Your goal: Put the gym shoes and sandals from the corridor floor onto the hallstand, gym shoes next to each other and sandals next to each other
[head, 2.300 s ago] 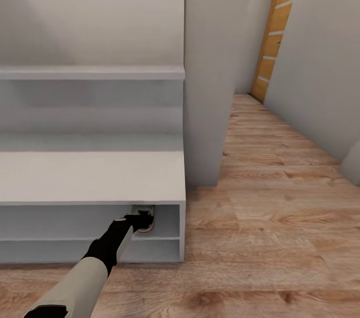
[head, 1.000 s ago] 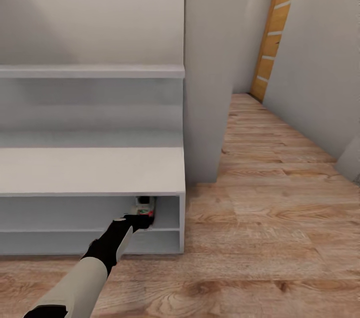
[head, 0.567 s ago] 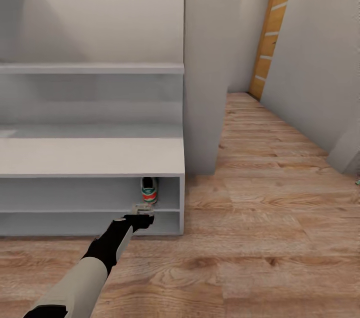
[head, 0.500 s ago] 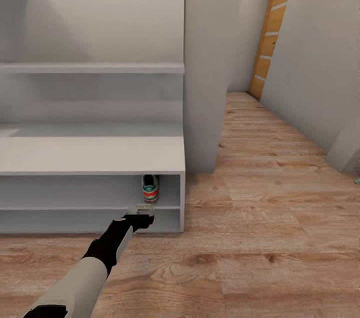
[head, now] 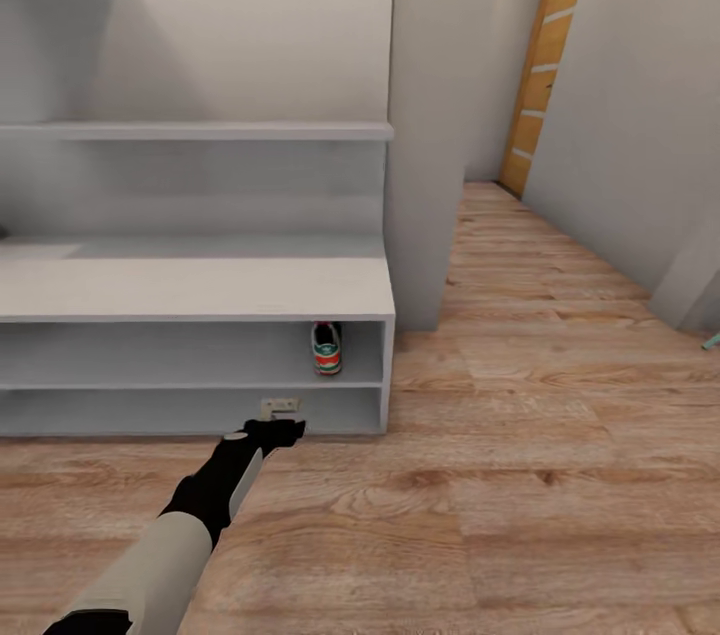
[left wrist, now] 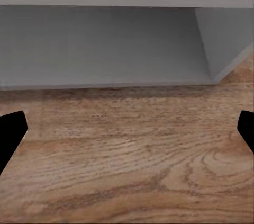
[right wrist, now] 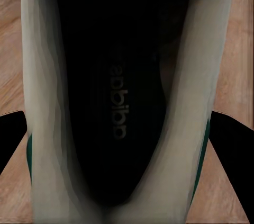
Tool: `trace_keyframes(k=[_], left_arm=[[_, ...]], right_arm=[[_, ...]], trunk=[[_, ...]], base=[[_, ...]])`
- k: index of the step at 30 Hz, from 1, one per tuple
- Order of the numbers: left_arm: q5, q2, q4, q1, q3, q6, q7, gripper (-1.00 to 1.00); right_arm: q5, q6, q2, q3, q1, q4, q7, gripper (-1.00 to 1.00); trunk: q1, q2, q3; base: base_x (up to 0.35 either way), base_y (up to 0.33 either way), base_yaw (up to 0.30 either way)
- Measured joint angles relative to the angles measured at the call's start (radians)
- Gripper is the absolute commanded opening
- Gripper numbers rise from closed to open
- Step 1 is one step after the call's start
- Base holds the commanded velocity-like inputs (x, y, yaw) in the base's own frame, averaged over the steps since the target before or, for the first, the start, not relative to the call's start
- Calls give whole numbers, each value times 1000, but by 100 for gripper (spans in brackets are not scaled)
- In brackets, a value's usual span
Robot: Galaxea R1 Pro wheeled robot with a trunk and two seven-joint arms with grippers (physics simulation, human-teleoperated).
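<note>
One gym shoe (head: 326,347) stands heel-out on the upper open tier of the pale hallstand (head: 190,288), near its right end. My left gripper (head: 280,407) hangs low in front of the lower tier, apart from that shoe. In the left wrist view the left gripper (left wrist: 128,128) is open over the corridor floor (left wrist: 132,155), with nothing between its fingertips (left wrist: 10,131). The second gym shoe (right wrist: 121,75) is seen from above into its dark insole, and my right gripper (right wrist: 121,136) is shut on it. The sandals are out of view.
A grey wall pillar (head: 425,115) stands right of the hallstand. Wood-plank corridor floor (head: 560,385) runs back to an orange door (head: 545,75). A small teal object (head: 710,342) pokes in at the right edge.
My left gripper let go of the gym shoe on the upper tier and drew back out, down in front of the lower tier. The camera backed away from the hallstand.
</note>
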Motion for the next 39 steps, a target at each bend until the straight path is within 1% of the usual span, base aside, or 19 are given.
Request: trace_keyframes(k=[11,21,39], left_arm=[[1,4,-3,0,-3,-27,-3,100],[1,4,-3,0,-4,-32,-3,100],[1,4,-3,0,-5,-32,-3,100]], right_arm=[[0,0,0,0,0,0,-1,-100],[0,0,0,0,0,0,-2,-100],[0,0,0,0,0,0,-1,-100]], trunk=[[0,0,0],[0,0,0],[0,0,0]], base=[[-175,288,0],[-157,292,0],[-17,316,0]])
